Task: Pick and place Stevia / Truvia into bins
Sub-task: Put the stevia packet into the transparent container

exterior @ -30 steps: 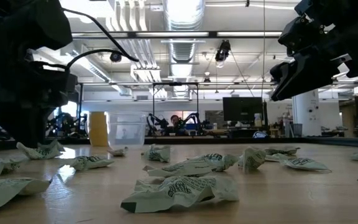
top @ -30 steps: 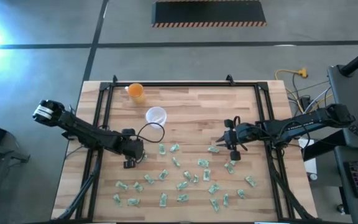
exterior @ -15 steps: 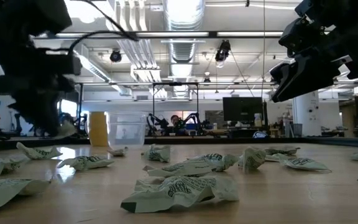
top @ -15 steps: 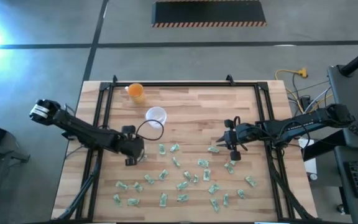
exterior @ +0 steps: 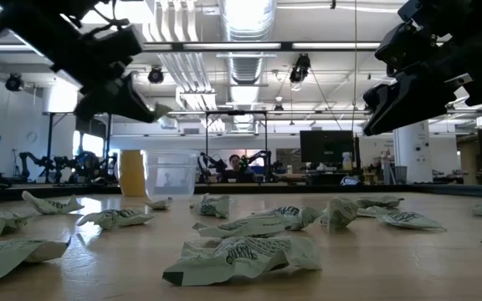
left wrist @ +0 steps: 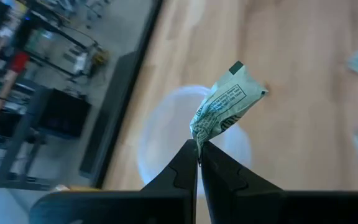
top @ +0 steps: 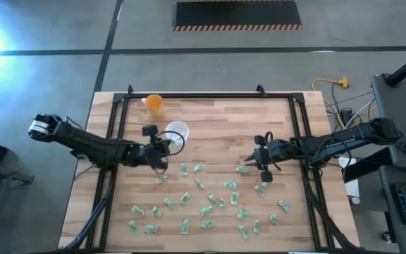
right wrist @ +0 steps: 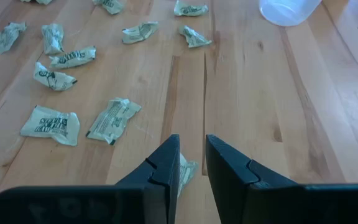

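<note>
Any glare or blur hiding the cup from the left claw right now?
Left wrist view: clear cup soft and out of focus behind the sharp sachet in the left claw. High view: glare only off-table, at the floor's left edge. Low view: ceiling lights bright, cup readable.

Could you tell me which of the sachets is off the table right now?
The sachet pinched in the left claw, held above the clear cup; all others lie on the wood.

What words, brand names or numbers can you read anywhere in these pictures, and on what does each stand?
None can be read for certain.
Sachet pinched in the left gripper: dark printed lines, too blurred to read.
Nearest sachet in the low view: dark lettering, crumpled, unreadable.
Sachets on the table: print too small to read.
</note>
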Robot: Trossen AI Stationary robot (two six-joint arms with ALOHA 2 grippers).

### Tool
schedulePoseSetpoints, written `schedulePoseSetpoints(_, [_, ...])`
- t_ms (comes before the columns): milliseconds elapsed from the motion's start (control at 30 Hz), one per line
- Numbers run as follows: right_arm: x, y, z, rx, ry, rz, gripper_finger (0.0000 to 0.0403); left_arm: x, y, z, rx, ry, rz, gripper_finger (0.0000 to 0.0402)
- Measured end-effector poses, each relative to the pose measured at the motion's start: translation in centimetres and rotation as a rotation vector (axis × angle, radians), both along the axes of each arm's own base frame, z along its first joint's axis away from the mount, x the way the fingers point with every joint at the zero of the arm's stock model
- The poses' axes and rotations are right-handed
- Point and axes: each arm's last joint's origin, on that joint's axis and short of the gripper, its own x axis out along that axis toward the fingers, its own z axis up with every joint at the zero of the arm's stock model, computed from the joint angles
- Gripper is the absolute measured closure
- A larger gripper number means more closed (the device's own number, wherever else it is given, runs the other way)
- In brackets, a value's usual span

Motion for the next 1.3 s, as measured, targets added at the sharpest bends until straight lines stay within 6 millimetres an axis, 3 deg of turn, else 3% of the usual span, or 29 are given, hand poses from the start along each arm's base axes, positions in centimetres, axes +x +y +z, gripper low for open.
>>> schedulePoseSetpoints(267, [0.0,0.0,0.0,-0.002,-0.004,0.002,0.0335,0.7,3.5,-0.2,-0.040,0.049,0.054,0.0402])
schedulePoseSetpoints(500, [0.0,0.0,0.0,-0.003,-0.002,0.002,0.0335,0.8,5.2,-0.7,-0.062,0.082,0.087,0.0401])
schedulePoseSetpoints(733, [0.0,0.0,0.0,0.038,-0.003,-0.028,0.0335,0.9,5.1,-0.7,-0.072,0.087,0.035,0.0344])
schedulePoseSetpoints(967, [-0.8,0.0,-1.5,0.104,0.072,-0.078,0.0335,1.0,5.1,-0.1,-0.071,0.059,0.033,0.0278])
schedulePoseSetpoints(1300, [0.8,0.3,-4.4,0.090,0.152,-0.066,0.0335,0.0,4.1,1.0,-0.158,-0.032,0.032,0.0262])
